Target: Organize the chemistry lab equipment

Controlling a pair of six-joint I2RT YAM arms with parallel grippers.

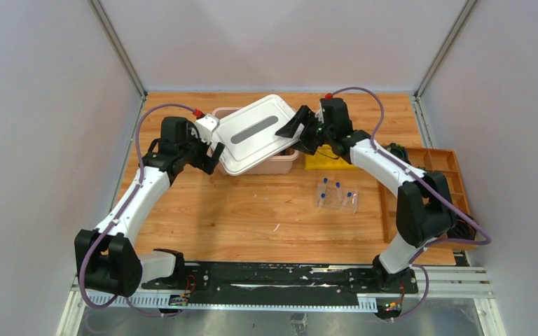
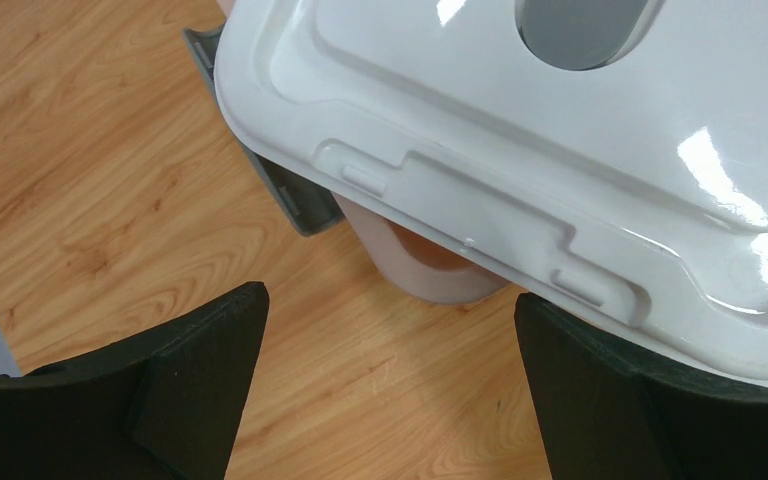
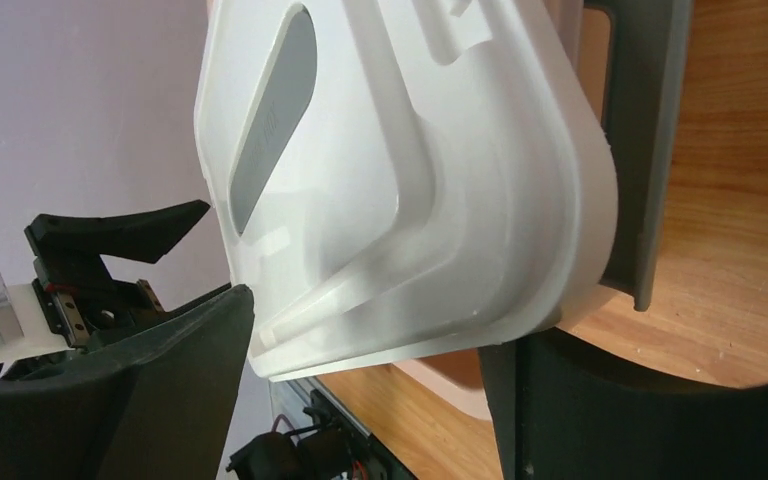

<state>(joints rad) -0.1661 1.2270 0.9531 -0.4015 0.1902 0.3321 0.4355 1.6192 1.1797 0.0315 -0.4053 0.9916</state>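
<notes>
A clear tube rack (image 1: 339,201) with blue-capped tubes (image 1: 326,182) sits on the table right of centre. A small white piece (image 1: 277,227) lies nearer the front. At the back stands a pink bin (image 1: 281,163) with a white lid (image 1: 256,133) lying askew and tilted on it. My left gripper (image 1: 209,155) (image 2: 390,300) is open at the lid's left corner, above bare wood beside the bin (image 2: 430,275). My right gripper (image 1: 298,133) (image 3: 365,320) is open, and the right edge of the lid (image 3: 400,180) lies between its spread fingers.
A yellow flat item (image 1: 326,161) lies behind the rack, partly under the right arm. A wooden compartment tray (image 1: 455,164) with black coiled items stands at the table's right edge. Grey walls close in the back and both sides.
</notes>
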